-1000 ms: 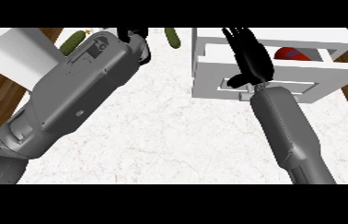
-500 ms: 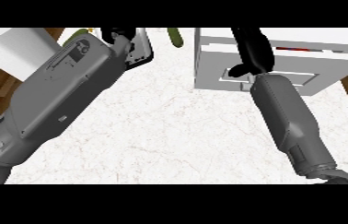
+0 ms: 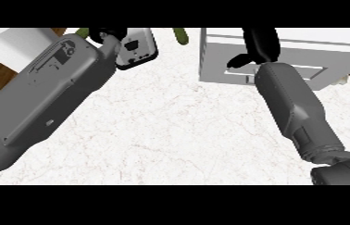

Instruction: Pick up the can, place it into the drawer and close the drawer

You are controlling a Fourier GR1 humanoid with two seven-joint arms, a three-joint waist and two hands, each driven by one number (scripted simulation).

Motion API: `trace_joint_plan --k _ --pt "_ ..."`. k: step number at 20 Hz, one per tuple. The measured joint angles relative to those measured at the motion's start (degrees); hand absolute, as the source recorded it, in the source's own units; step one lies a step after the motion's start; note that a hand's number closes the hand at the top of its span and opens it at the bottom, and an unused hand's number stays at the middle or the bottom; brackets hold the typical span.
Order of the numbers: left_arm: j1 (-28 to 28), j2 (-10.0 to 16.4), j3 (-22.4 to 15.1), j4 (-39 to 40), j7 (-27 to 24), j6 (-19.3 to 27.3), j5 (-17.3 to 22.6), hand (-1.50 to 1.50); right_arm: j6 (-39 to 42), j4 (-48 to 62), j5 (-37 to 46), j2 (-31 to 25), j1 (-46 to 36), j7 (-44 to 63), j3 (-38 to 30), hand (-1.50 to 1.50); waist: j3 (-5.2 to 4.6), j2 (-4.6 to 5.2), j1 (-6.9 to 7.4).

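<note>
The white drawer unit (image 3: 226,57) stands at the upper right. Its drawer front (image 3: 301,73), with a recessed handle, sits flush with the box. No can shows in the head view. My right hand (image 3: 260,46) lies flat against the drawer front and upper face, fingers straight and pointing away from me, thumb out to the left. My left hand (image 3: 135,47) rests at the top edge, left of the unit, palm piece showing and fingers running up past the edge, holding nothing.
Two green vegetables lie at the top edge, one (image 3: 180,34) between my hands and one (image 3: 82,32) behind my left forearm. A white block (image 3: 27,46) sits top left beside the counter's brown edge (image 3: 7,71). White marble counter (image 3: 178,136) spreads between my forearms.
The drawer has slid in under my right hand; the red can seen inside it a second ago is out of sight. My left forearm has shifted slightly.
</note>
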Motion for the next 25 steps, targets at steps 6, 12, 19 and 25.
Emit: trace_joint_plan --k 6,12,19,25 --pt "0.6 1.3 0.3 -2.9 1.5 0.5 -0.8 -1.50 0.4 5.1 1.4 -1.2 -4.1 1.7 -0.2 -1.50 0.28 0.59 0.67" --pt "1.5 2.0 0.3 -4.9 2.9 0.2 -1.0 -1.50 3.3 8.0 0.6 -0.3 -7.2 0.3 -1.1 -1.50 0.29 0.88 1.34" --pt "3.0 2.1 0.1 -7.3 3.1 1.0 -1.6 -1.50 9.8 9.0 -9.7 0.3 -8.6 -8.9 -10.5 -1.50 0.53 1.38 1.11" --pt "4.0 3.4 0.1 -9.4 4.2 1.0 -1.9 -1.50 15.4 8.5 -19.3 -0.1 -9.8 -14.3 -19.3 -1.50 0.47 0.79 0.85"
